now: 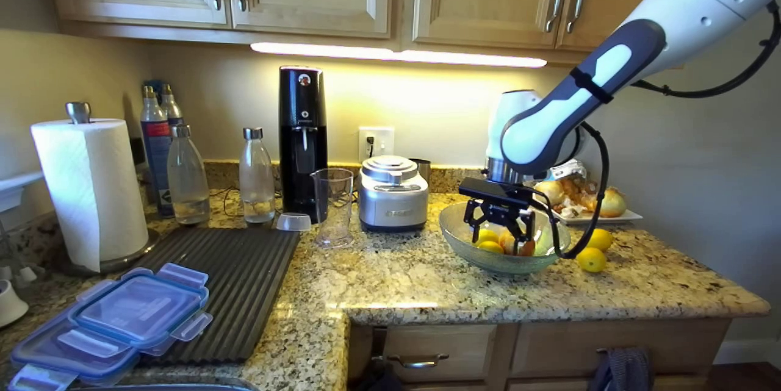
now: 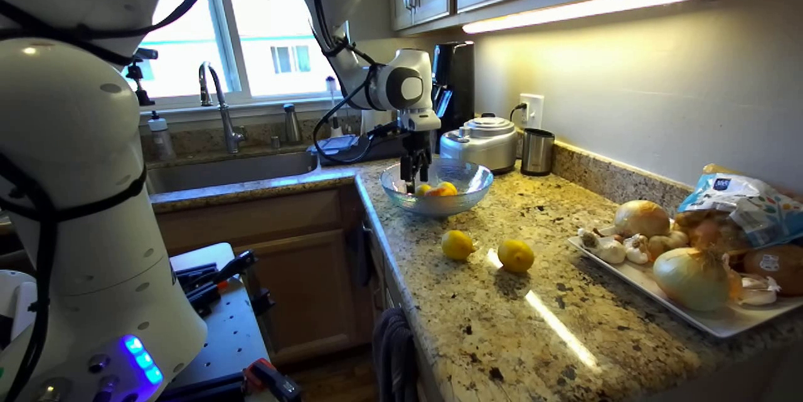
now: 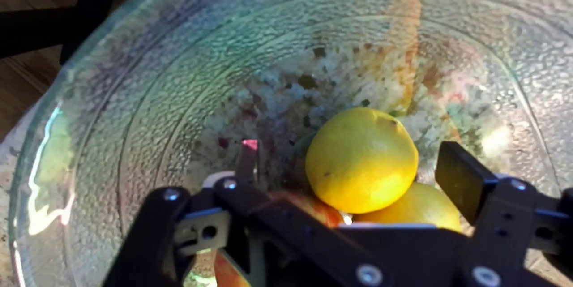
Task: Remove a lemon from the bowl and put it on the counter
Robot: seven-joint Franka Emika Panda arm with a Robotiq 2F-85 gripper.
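The clear glass bowl (image 1: 509, 263) stands on the speckled granite counter (image 1: 403, 281); it also shows in an exterior view (image 2: 433, 206). My gripper (image 1: 496, 243) points down inside it, fingers apart. In the wrist view my open gripper (image 3: 355, 166) has one lemon (image 3: 362, 161) between its fingers, with a gap on each side. A second lemon (image 3: 427, 204) lies partly under it, close to one finger and partly hidden by the gripper. A reddish-yellow fruit (image 3: 309, 204) lies beside them, mostly hidden. Two more lemons (image 2: 457, 245) (image 2: 515, 256) lie on the counter beside the bowl.
A silver food processor (image 1: 393, 196) and a steel cup (image 2: 537, 151) stand behind the bowl. A white plate (image 2: 715, 322) with onions and garlic sits farther along. A clear beaker (image 1: 334, 208) stands beside the processor. The counter's front edge (image 1: 518, 313) runs close to the bowl.
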